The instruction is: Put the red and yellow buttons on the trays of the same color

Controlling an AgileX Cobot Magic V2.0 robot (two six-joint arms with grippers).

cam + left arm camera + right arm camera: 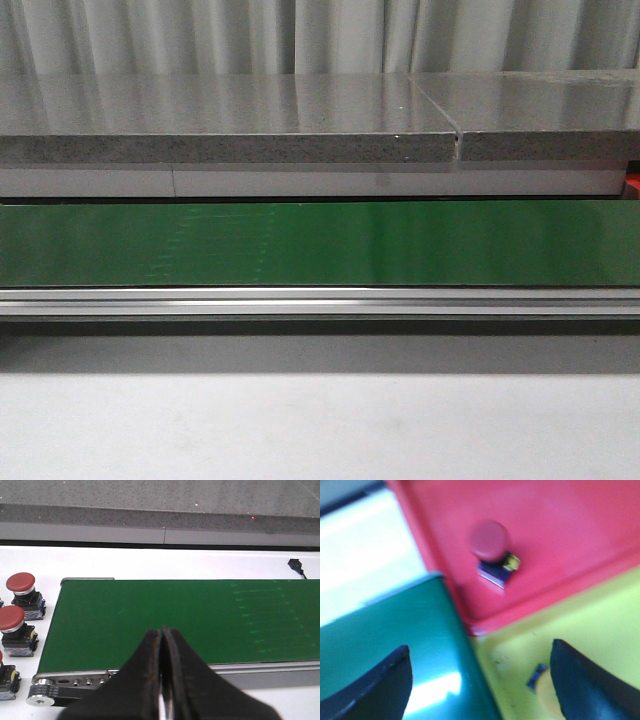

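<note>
Three red buttons wait in a row on the white desk (150, 562) just off the end of the green belt (175, 620): one (21, 582) farthest along, a second (11, 619) beside it, and a third cut off at the frame edge. Another red button (491, 541) already sits in the red tray (560, 535), and something partly hidden, perhaps a yellow button (545, 690), lies in the yellow tray (600, 630) next to it. The left hand (161, 670) hangs over the near edge of the belt with its fingers pressed together, holding nothing. The right hand (480, 680) is spread wide and empty above the corner where belt and trays meet. Each button looks like a rigid, fairly light part: a smooth domed cap on a squarer dark base. The cap would likely slip, so gripping the flat sides of the base seems safer
</note>
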